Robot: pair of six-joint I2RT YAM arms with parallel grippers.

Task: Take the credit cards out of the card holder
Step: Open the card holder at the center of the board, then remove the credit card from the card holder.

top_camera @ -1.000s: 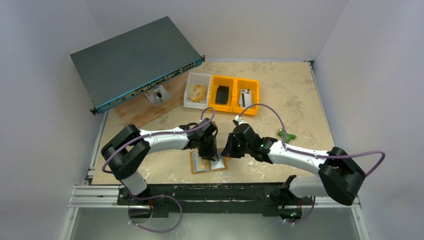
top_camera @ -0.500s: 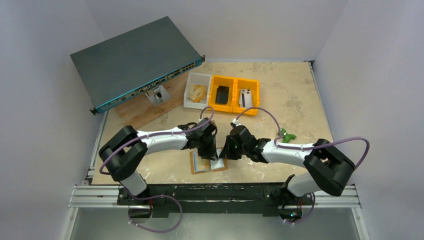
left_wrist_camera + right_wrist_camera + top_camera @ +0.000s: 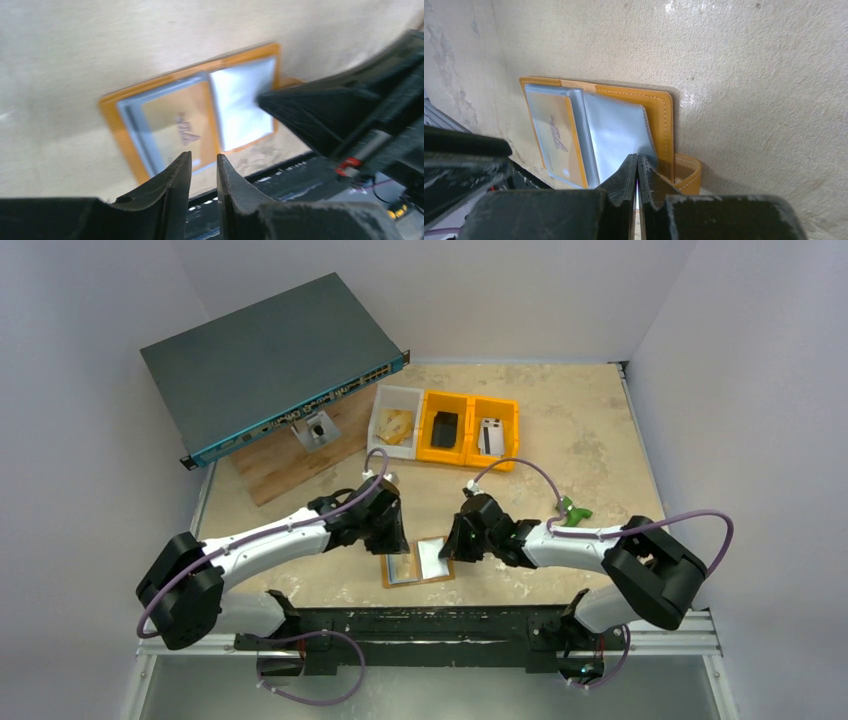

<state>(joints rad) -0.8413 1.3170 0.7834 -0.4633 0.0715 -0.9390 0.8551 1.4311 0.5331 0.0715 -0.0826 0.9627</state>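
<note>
The card holder (image 3: 415, 563) lies open and flat near the table's front edge, tan-orange outside and pale blue-grey inside. A tan credit card (image 3: 556, 137) with a logo sits in its left pocket, also seen as the credit card (image 3: 182, 125) in the left wrist view. My right gripper (image 3: 637, 161) is shut, its tips pressed on the near edge of the holder's right-hand pale page (image 3: 616, 132); I cannot tell whether anything is pinched. My left gripper (image 3: 204, 157) hovers above the left part of the card holder (image 3: 125, 107), jaws narrowly apart with nothing between them.
A dark network switch (image 3: 265, 360) rests on a wooden board (image 3: 300, 460) at the back left. A white bin (image 3: 395, 420) and two orange bins (image 3: 470, 430) stand behind the arms. A small green object (image 3: 573, 510) lies to the right. The metal rail (image 3: 420, 620) borders the front.
My left arm has drawn back to the left, up off the holder, and its jaws have parted slightly. My right gripper has closed fully and stays on the right page.
</note>
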